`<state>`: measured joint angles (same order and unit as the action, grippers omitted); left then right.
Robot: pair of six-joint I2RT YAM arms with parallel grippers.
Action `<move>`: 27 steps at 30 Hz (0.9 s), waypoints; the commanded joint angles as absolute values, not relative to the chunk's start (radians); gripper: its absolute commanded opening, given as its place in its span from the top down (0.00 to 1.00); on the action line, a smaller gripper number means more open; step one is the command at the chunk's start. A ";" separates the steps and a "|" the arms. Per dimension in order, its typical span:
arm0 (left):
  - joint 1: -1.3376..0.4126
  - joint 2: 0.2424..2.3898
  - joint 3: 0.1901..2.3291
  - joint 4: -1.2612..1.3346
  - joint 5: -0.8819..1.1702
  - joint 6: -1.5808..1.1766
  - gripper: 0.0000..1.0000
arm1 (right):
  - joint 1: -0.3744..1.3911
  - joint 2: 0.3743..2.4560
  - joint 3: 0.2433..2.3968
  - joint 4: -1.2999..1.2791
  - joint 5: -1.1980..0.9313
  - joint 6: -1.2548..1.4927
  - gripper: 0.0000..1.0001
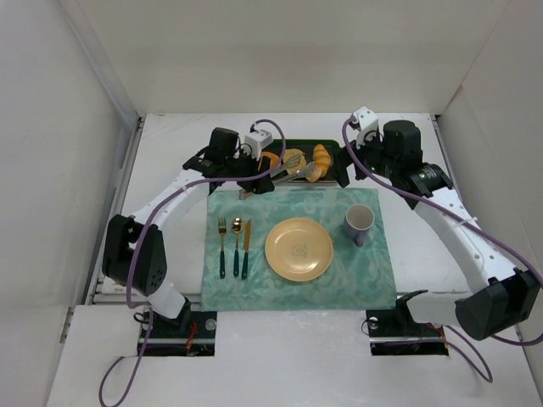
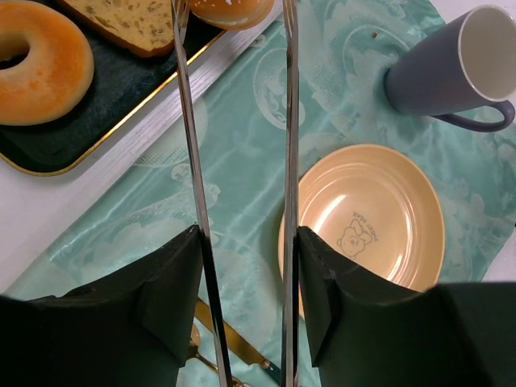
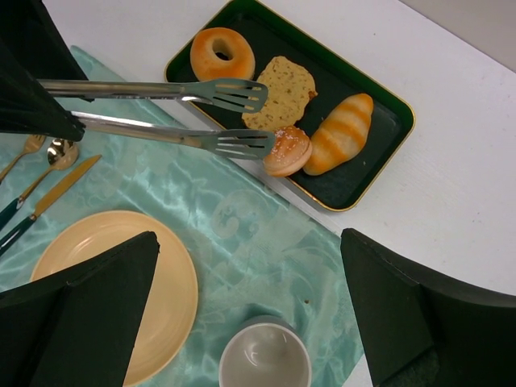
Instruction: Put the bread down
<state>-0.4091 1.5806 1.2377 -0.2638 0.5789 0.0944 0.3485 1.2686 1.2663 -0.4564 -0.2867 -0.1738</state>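
On the dark tray (image 3: 379, 141) lie a donut (image 3: 222, 53), a flat slice (image 3: 284, 90) and a striped croissant (image 3: 343, 133). The bread (image 3: 287, 151) sits at the tray's rim, and the lower tip of the tongs (image 3: 161, 132) is touching it.

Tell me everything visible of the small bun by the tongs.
The bun is small, oval and golden-orange with a pale speckled top. It is at the near edge of the dark tray, over its gold rim, and seems to touch the striped croissant. The lower slotted tip of the tongs meets its side; the upper tip stands clear. It is not lifted.
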 commanded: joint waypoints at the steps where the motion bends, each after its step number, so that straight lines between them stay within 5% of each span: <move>1: -0.429 1.578 1.302 -0.262 0.594 0.068 0.55 | 0.353 1.229 1.270 -0.394 -0.270 -0.183 0.00; 27: -0.584 1.701 1.427 -0.325 0.279 0.069 0.51 | 0.353 1.201 1.270 -0.394 -0.270 -0.183 0.00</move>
<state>-0.5694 1.7081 1.3766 -0.3172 0.3550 0.0525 0.3485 1.2358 1.2629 -0.4419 -0.2790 -0.1799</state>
